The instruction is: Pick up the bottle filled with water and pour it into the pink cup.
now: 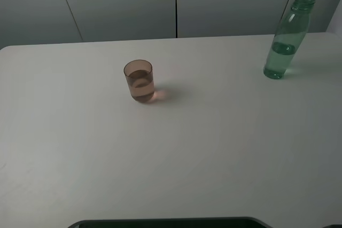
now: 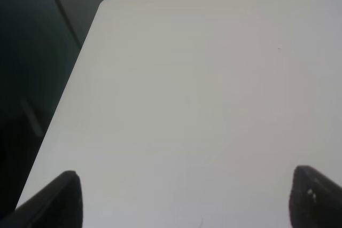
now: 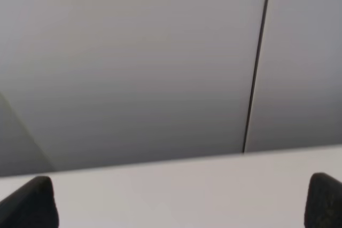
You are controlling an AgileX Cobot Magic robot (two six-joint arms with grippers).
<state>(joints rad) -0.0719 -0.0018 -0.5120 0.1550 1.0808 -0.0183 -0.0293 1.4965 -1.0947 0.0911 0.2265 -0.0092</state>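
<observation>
The green translucent bottle (image 1: 286,38) stands upright at the far right of the white table (image 1: 176,158), uncapped, with clear liquid in its lower part. The pink cup (image 1: 140,81) stands upright left of the table's middle, with liquid in it. Neither gripper shows in the exterior high view. In the left wrist view my left gripper (image 2: 187,198) is open, its dark fingertips (image 2: 64,196) wide apart over bare table. In the right wrist view my right gripper (image 3: 179,201) is open, its fingertips (image 3: 35,201) wide apart above the table, facing the wall. Neither holds anything.
A grey panelled wall (image 1: 176,4) with vertical seams runs behind the table. The table's far left corner (image 2: 107,4) and left edge show in the left wrist view. A dark edge (image 1: 165,222) lies along the table's near side.
</observation>
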